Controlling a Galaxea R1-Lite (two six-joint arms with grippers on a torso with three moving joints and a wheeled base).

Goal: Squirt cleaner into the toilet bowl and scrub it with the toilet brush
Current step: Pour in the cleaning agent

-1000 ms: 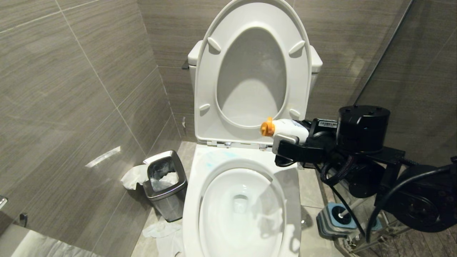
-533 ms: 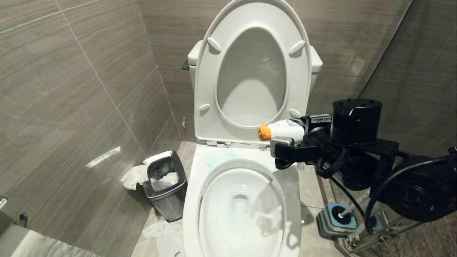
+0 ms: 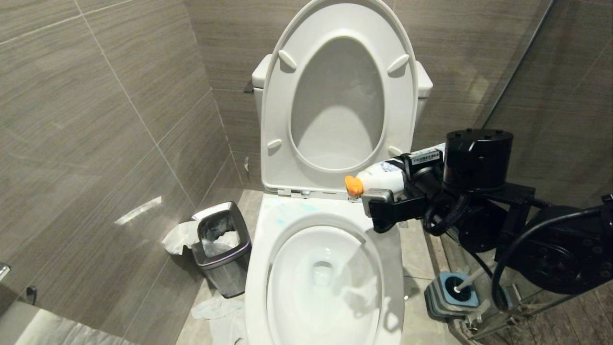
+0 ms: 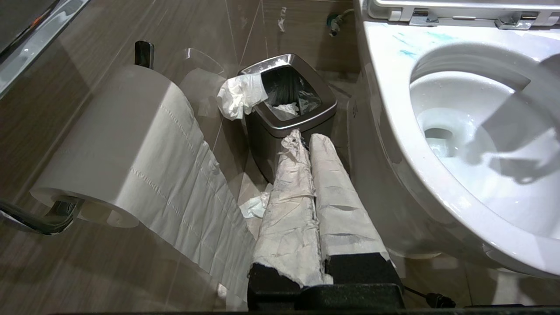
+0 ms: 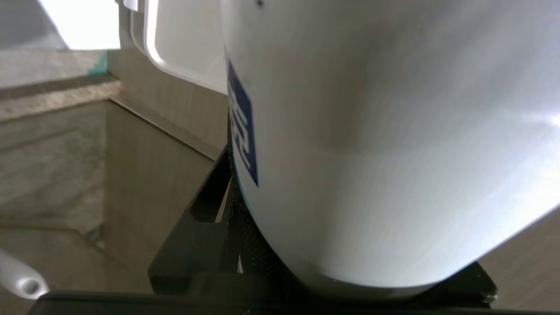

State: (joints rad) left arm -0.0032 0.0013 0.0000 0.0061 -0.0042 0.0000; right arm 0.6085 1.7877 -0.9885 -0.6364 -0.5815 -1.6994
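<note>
Beside the glossy white ceramic toilet bowl (image 3: 397, 268), at its back right corner, the right gripper (image 3: 383, 199) clamps a white cleaner bottle with orange nozzle (image 3: 378, 178), lying near level, nozzle toward the bowl. Left gripper (image 4: 313, 175) closed, parked low beside the bowl's left.

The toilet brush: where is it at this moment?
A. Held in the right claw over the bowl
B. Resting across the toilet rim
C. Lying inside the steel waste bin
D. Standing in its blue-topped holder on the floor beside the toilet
D. In the head view the toilet brush stands in its blue-topped holder on the floor, while the right claw holds a white bottle instead.
</note>
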